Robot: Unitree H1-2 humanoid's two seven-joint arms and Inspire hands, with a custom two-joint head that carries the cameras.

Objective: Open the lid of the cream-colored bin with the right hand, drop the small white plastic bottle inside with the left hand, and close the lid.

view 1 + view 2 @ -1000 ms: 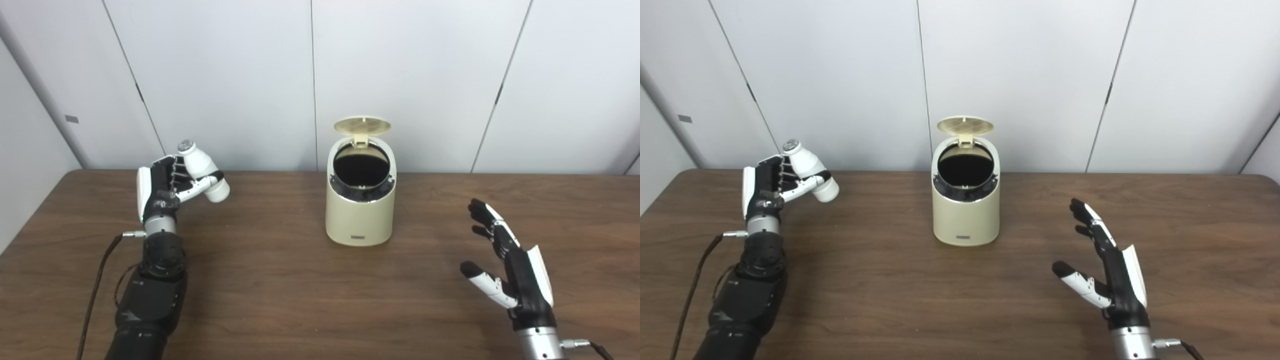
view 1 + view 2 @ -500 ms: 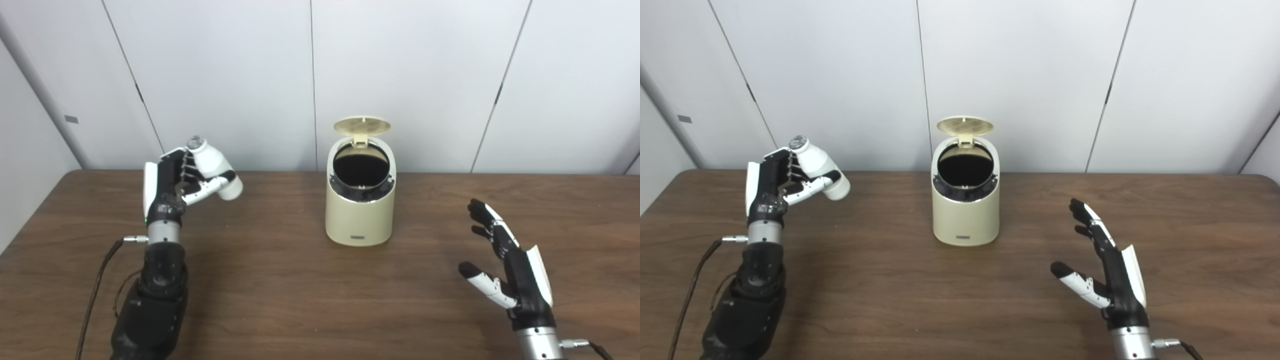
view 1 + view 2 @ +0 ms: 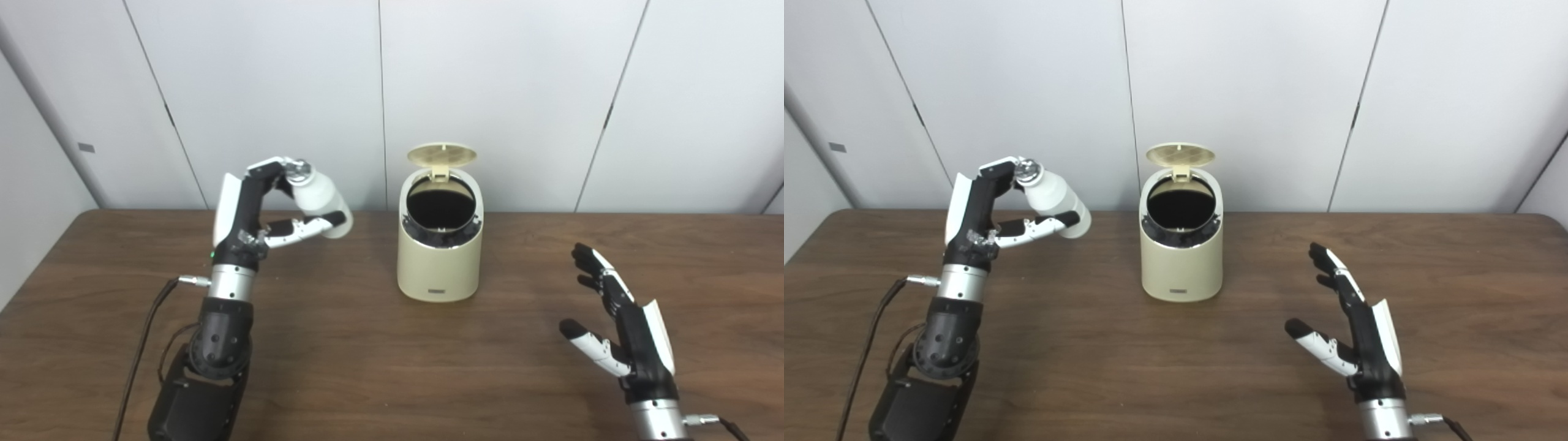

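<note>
Broadly, a dark wood-grain tabletop (image 3: 343, 361) carries the scene, with pale wall panels (image 3: 502, 92) standing behind it. Ahead of both hands, nearer the wall, stands the cream-colored bin (image 3: 438, 242): a rounded, upright tub with a dark round mouth ringed in a shiny band and a small dark label low on its front. Its lid (image 3: 441, 154), a flat cream disc on a rear hinge, is tipped up and back, leaving the mouth uncovered.

To the bin's left, raised above the tabletop, the left hand (image 3: 254, 214) is closed around the small white plastic bottle (image 3: 320, 197). The bottle is a smooth, matte white cylinder with a narrower neck and a shiny silvery top; it tilts with that top toward the hand's upper fingers and its base pointing down and toward the bin. The thumb lies under its body, the fingers curl over the neck end. The bottle sits just left of the bin's rim, apart from it.

Well to the bin's right and nearer the camera, the right hand (image 3: 618, 327) hovers with fingers spread wide, holding nothing.
</note>
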